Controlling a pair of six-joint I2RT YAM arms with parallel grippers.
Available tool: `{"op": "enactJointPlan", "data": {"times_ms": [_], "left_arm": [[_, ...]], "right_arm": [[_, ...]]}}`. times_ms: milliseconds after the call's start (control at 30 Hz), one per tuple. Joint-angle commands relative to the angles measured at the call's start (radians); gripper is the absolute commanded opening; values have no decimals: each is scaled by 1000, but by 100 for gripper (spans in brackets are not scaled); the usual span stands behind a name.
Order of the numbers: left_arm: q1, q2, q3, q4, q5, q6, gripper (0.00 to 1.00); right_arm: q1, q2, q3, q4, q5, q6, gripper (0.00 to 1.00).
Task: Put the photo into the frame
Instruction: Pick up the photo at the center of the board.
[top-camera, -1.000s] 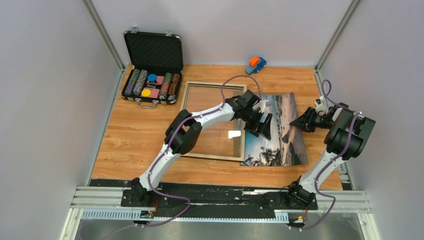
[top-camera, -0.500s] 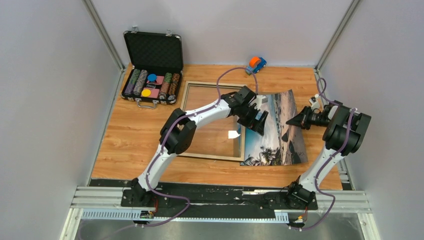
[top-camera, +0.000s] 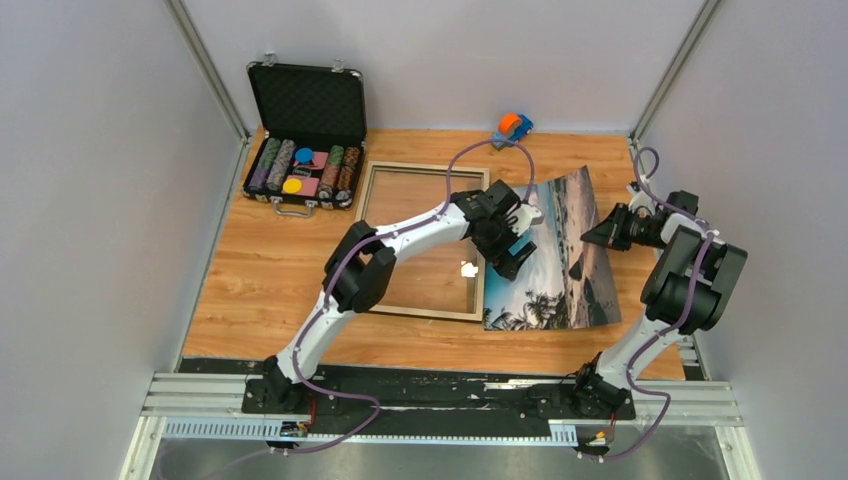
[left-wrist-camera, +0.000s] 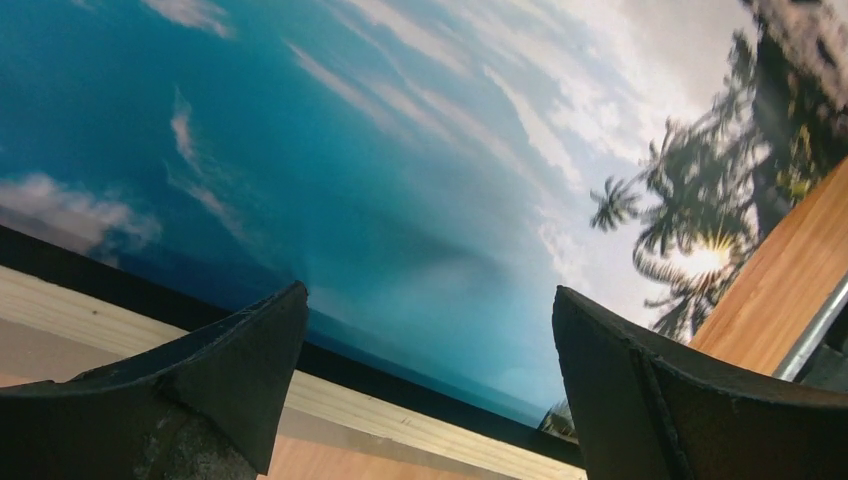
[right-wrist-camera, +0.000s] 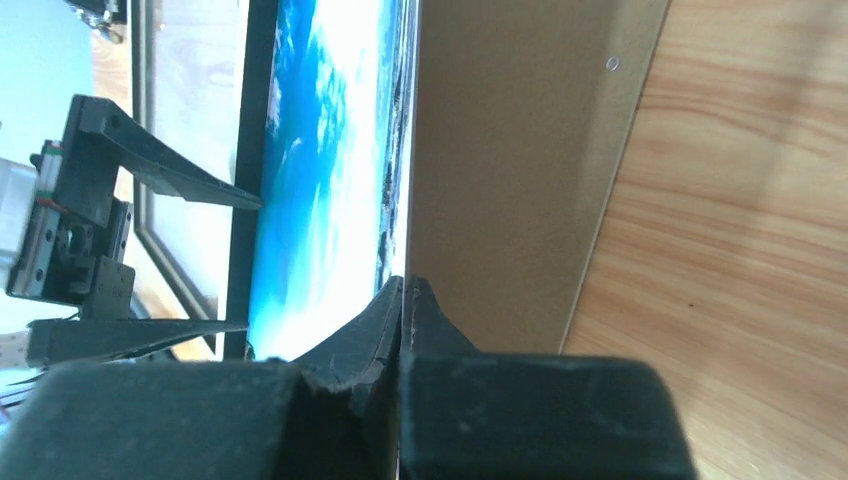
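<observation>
The photo (top-camera: 550, 270), a glossy beach print, lies right of the frame (top-camera: 372, 210). Its right edge is raised off the table and its left edge rests by the frame's right rail. My right gripper (top-camera: 588, 237) is shut on that raised edge. The right wrist view shows the photo (right-wrist-camera: 320, 170) nearly edge-on in my right gripper (right-wrist-camera: 402, 285). My left gripper (top-camera: 503, 262) hangs open over the photo's left edge. In the left wrist view the photo (left-wrist-camera: 400, 150) fills the picture beyond my open left gripper (left-wrist-camera: 430, 340). Below it runs the frame's pale rail (left-wrist-camera: 400, 420).
A brown backing board (right-wrist-camera: 520, 150) lies on the table under the lifted photo. An open black chip case (top-camera: 305, 130) stands at the back left and a toy car (top-camera: 511, 128) at the back wall. Grey walls close in on both sides.
My right gripper has shut on the photo's right edge and raised it, so the print now tilts up. My left gripper has shifted slightly left, toward the frame's right rail, still open.
</observation>
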Motion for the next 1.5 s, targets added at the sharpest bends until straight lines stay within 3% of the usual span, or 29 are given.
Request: {"op": "enactJointPlan", "data": {"times_ms": [0, 333, 567, 867, 1200, 1467], "left_arm": [[-30, 15, 41, -58, -50, 99, 100], [-31, -22, 14, -73, -75, 80, 100], [-2, -65, 45, -47, 31, -77, 100], [69, -90, 202, 10, 192, -437, 100], [195, -143, 133, 237, 339, -906, 100], [240, -196, 80, 322, 380, -1026, 100]], "right_arm": [[3, -89, -8, 83, 55, -36, 0], [16, -159, -28, 75, 35, -12, 0], [33, -246, -36, 56, 34, 16, 0], [164, -406, -59, 77, 254, 113, 0], [427, -520, -68, 87, 569, 176, 0], [645, -532, -43, 88, 783, 178, 0]]}}
